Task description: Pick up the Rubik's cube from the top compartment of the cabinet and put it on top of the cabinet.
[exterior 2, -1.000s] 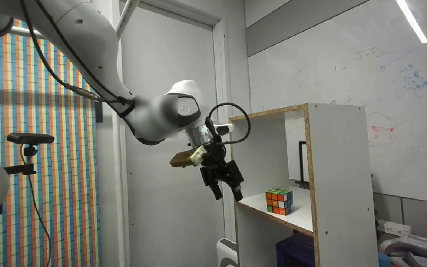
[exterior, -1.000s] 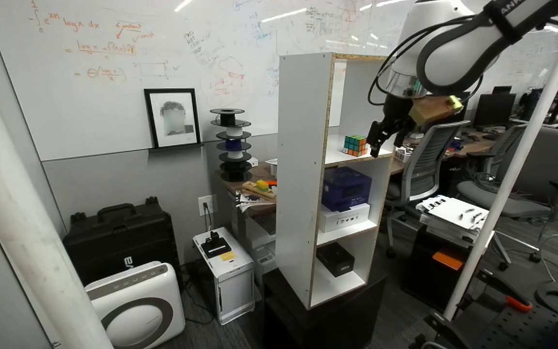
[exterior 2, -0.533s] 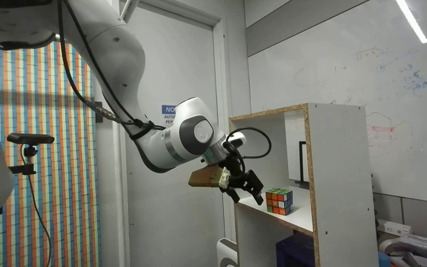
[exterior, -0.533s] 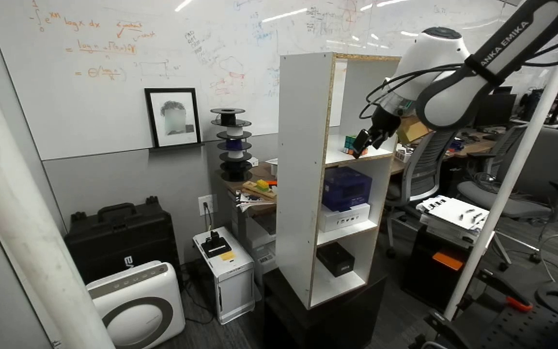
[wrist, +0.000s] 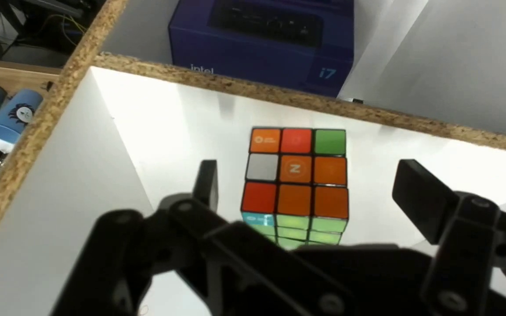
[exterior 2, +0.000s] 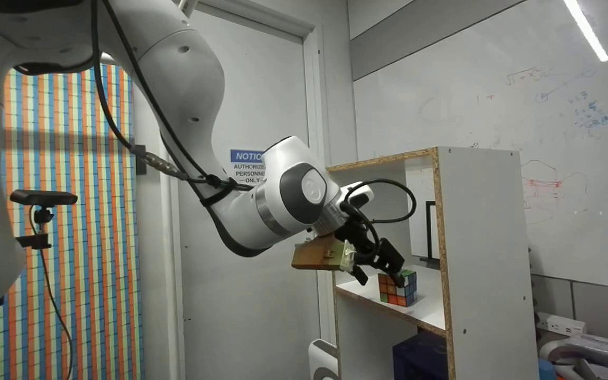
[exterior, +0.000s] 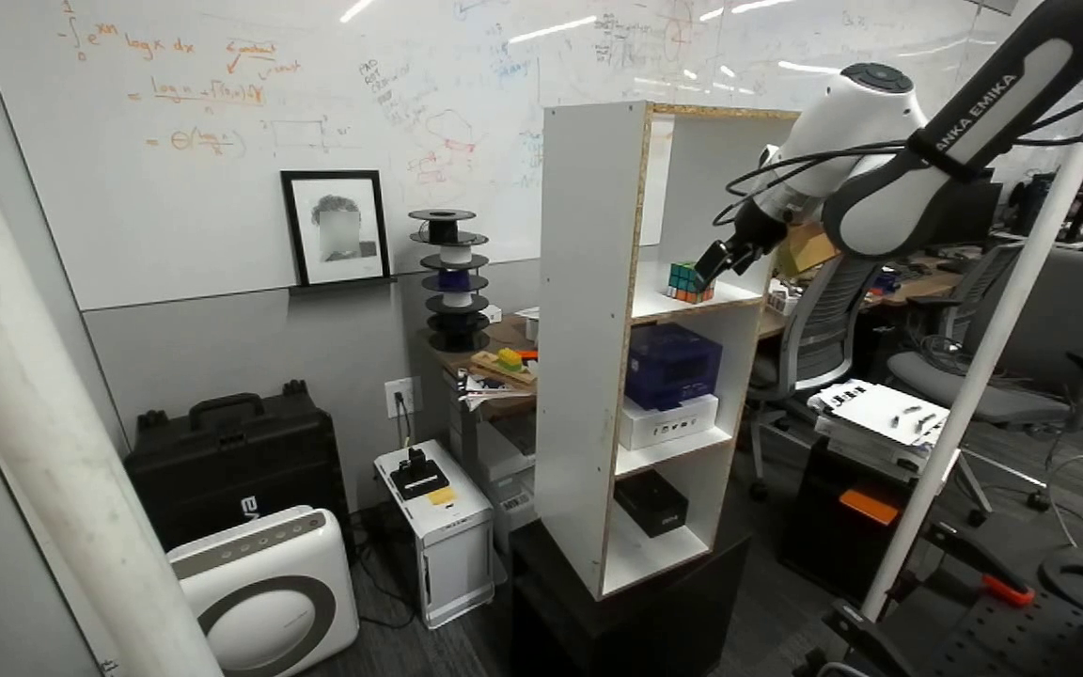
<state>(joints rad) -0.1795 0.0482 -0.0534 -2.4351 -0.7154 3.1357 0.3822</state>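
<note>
The Rubik's cube [exterior: 682, 279] sits on the floor of the top compartment [exterior: 703, 179] of the white cabinet [exterior: 588, 329]. In an exterior view, one finger covers part of the cube [exterior 2: 390, 295]. My gripper [exterior: 722, 271] is open and tilted down into the compartment's front, close to the cube; it also shows in an exterior view [exterior 2: 381, 281]. In the wrist view the cube [wrist: 295, 169] shows orange, red and pale green faces between the two spread fingers [wrist: 308, 180], with a gap on each side, wider on the right. The cube's lower part is hidden behind the gripper.
The compartment's front edge [wrist: 253, 89] and side walls [exterior 2: 486, 237] border the gripper. Below it are a dark blue box [exterior: 673, 362], a white box [exterior: 668, 423] and a black box [exterior: 651, 503]. A white pole [exterior: 1002, 291] stands near the arm.
The gripper has moved from in front of the cabinet into the compartment's opening, tilting more and coming up to the cube. The cube has not moved. The gripper has stayed open.
</note>
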